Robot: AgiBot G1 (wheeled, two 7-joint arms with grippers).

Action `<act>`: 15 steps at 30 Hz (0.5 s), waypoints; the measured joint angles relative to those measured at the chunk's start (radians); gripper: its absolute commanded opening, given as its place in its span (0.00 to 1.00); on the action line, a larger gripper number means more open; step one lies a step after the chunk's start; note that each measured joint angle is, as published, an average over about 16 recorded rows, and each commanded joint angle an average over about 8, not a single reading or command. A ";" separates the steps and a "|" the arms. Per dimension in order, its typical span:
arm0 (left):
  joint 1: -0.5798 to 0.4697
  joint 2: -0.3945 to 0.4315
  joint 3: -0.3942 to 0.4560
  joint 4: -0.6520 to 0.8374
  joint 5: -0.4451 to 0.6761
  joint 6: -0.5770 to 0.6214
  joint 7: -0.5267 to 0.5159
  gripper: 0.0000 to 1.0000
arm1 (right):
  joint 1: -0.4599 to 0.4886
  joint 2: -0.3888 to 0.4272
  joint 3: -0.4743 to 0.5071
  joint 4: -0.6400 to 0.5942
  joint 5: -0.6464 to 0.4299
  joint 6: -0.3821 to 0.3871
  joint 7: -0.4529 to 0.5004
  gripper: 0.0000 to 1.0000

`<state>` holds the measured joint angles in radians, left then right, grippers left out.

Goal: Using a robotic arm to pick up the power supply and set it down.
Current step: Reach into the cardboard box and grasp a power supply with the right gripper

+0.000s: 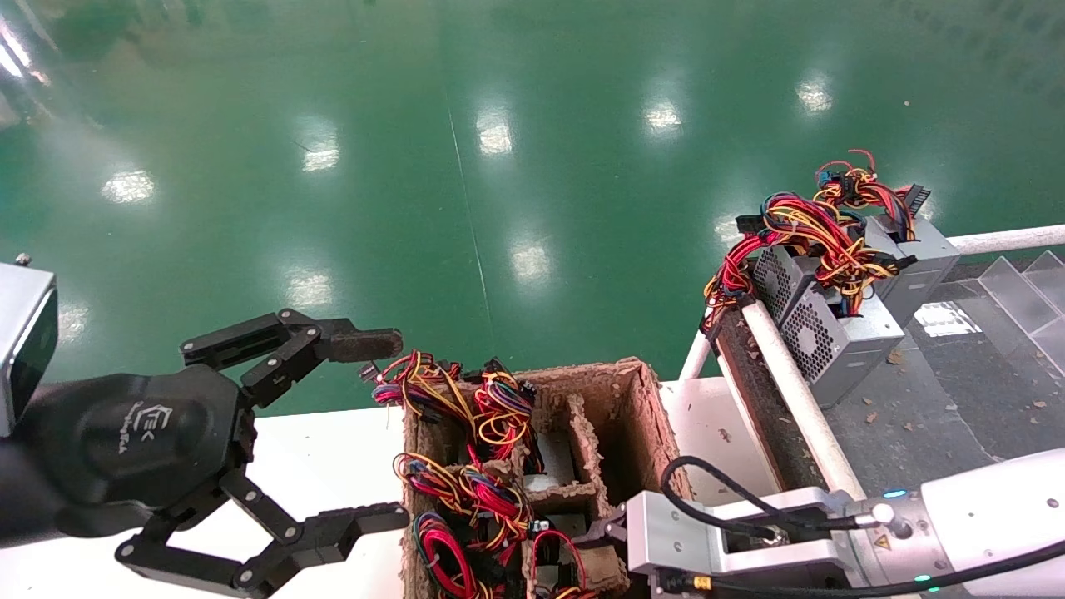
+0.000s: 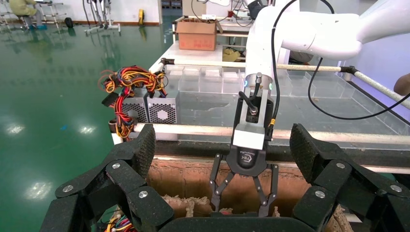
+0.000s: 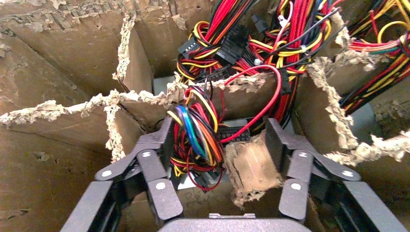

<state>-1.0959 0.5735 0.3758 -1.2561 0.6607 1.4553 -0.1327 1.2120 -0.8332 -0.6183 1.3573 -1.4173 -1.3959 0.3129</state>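
My right arm's silver wrist block [image 1: 707, 532] hangs over the brown divided box [image 1: 641, 416], with the gripper reaching down into a near compartment. The right gripper [image 3: 220, 133] is open there. One finger sits on each side of a bundle of red, yellow and blue wires [image 3: 196, 135] and a torn cardboard flap [image 3: 251, 166]. Grey metal of a power supply [image 3: 237, 123] shows just below the wires. From the left wrist view the right gripper [image 2: 239, 209] stands with its fingers spread inside the box. My left gripper [image 1: 370, 433] is open and empty beside the box's left wall.
Three more grey power supplies [image 1: 819, 333] with tangled wires [image 1: 819, 225] stand on the dark surface at the right, behind a white rail [image 1: 790, 383]. Other box compartments hold wire bundles [image 1: 466, 491]. Green floor [image 1: 499, 166] lies beyond the white table [image 1: 316, 466].
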 measured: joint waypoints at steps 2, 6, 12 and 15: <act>0.000 0.000 0.000 0.000 0.000 0.000 0.000 1.00 | -0.002 -0.004 -0.003 0.000 -0.005 0.004 -0.003 0.00; 0.000 0.000 0.000 0.000 0.000 0.000 0.000 1.00 | -0.007 -0.009 -0.005 0.001 -0.010 0.009 -0.008 0.00; 0.000 0.000 0.000 0.000 0.000 0.000 0.000 1.00 | -0.015 -0.009 -0.004 0.002 -0.003 0.011 -0.019 0.00; 0.000 0.000 0.000 0.000 0.000 0.000 0.000 1.00 | -0.019 -0.005 0.000 0.003 0.007 0.008 -0.026 0.00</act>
<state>-1.0960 0.5735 0.3759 -1.2561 0.6606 1.4553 -0.1327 1.1931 -0.8379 -0.6181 1.3601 -1.4101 -1.3875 0.2865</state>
